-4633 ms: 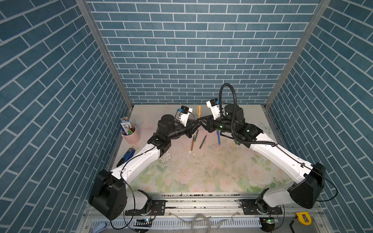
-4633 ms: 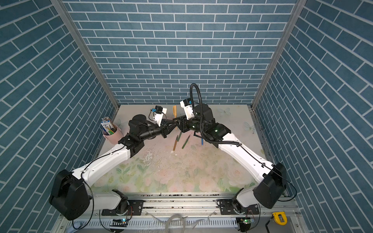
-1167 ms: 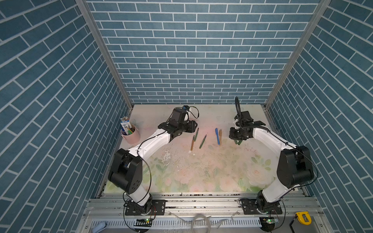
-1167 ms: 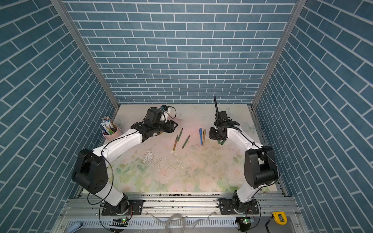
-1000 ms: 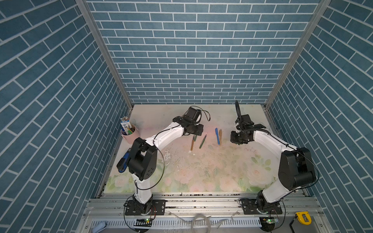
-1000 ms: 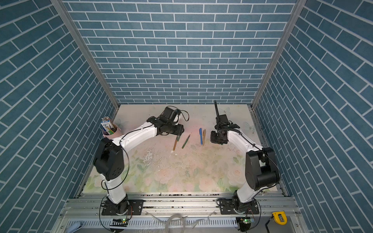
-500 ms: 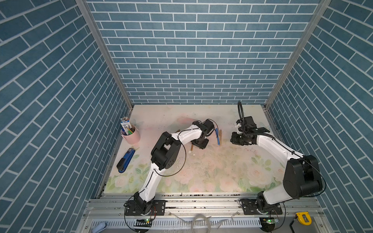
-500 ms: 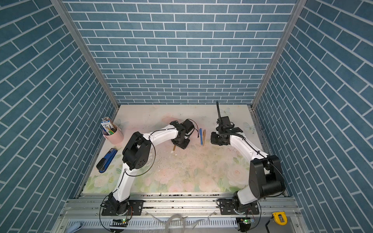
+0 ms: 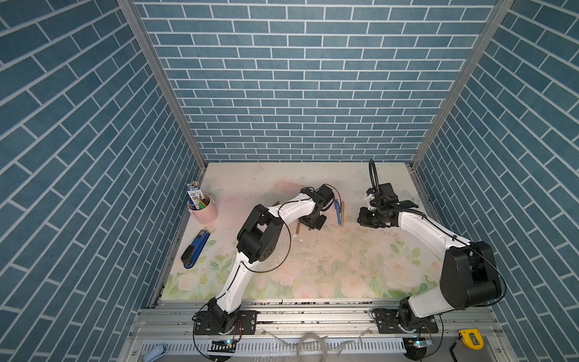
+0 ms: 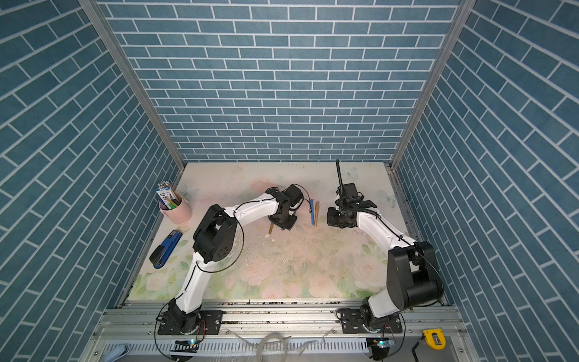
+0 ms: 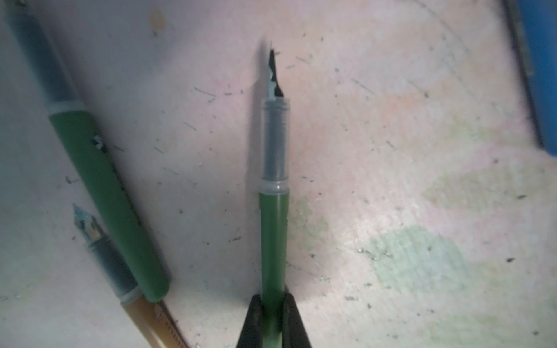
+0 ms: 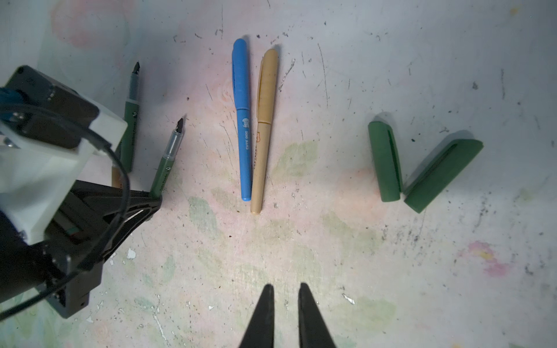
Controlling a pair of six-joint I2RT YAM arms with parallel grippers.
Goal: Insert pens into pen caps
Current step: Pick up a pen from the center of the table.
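Note:
My left gripper is shut on the barrel of a dark green pen, whose uncapped dark tip points away over the mat. A second green pen and an uncapped golden-brown pen lie beside it. In the right wrist view, a capped blue pen and a capped golden-brown pen lie side by side. Two dark green pen caps lie apart from them. My right gripper hovers over bare mat, nearly closed with only a narrow gap and nothing between its fingers.
A pink cup with pencils and a carton stands at the mat's left edge. A blue-and-black stapler lies in front of it. In both top views the two grippers flank the capped pens.
My left arm has come down to the uncapped pens, and its gripper has closed on the green pen. The right gripper has shifted right, away from the middle.

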